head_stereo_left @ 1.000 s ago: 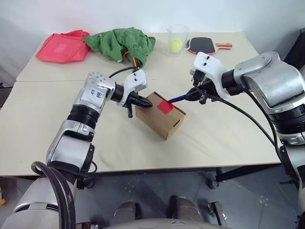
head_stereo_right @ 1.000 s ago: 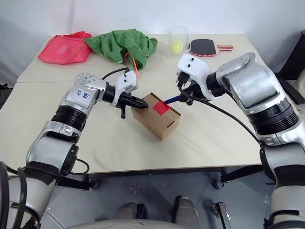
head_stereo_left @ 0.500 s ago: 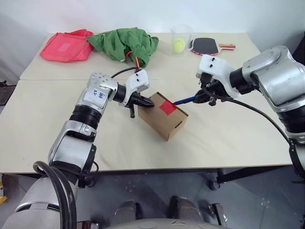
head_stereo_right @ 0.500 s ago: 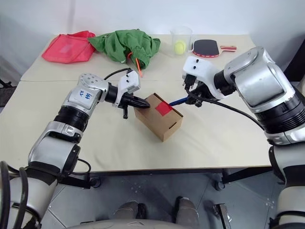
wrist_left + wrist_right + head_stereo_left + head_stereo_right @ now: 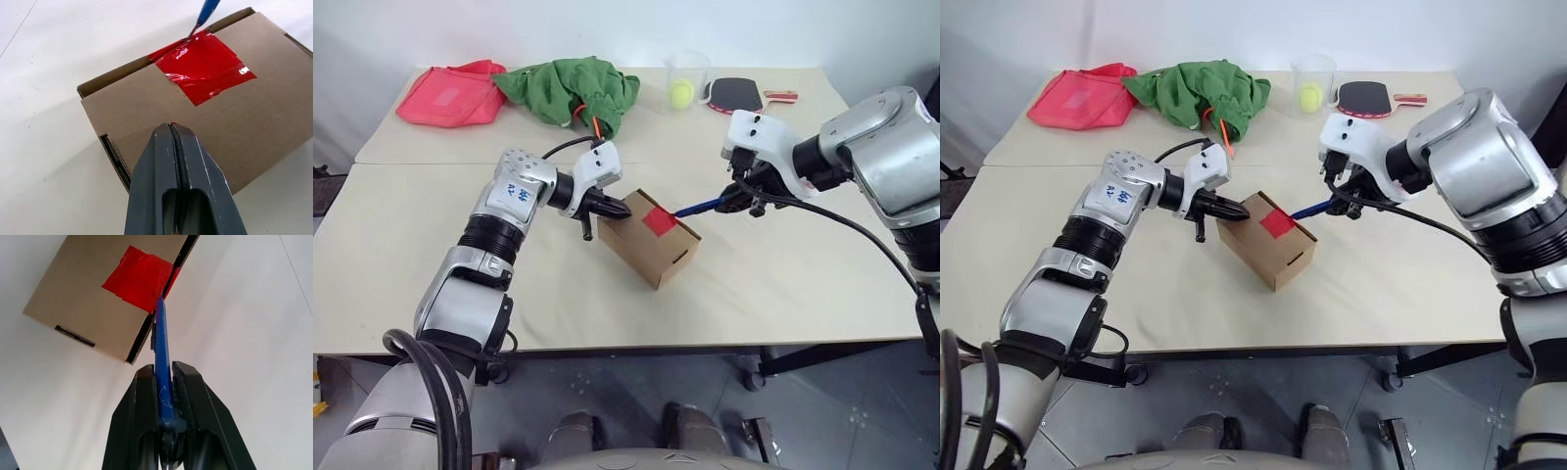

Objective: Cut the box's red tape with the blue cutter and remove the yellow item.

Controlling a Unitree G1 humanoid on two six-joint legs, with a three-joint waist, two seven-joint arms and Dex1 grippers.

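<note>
Retreated blue cutter [image 5: 161,363] tip at red tape [image 5: 138,278] edge

Along the far edge of your table [image 5: 773,284] sit four bystanders. At far left lies a pink-red cloth bag [image 5: 448,94]. Just right of it, a crumpled green cloth [image 5: 570,86] has an orange-red stick [image 5: 592,124] poking from its near side. Farther right stands a clear cup [image 5: 684,75] holding a yellow-green ball [image 5: 680,93], with a black-faced table-tennis paddle [image 5: 737,94] just beside it.
</note>
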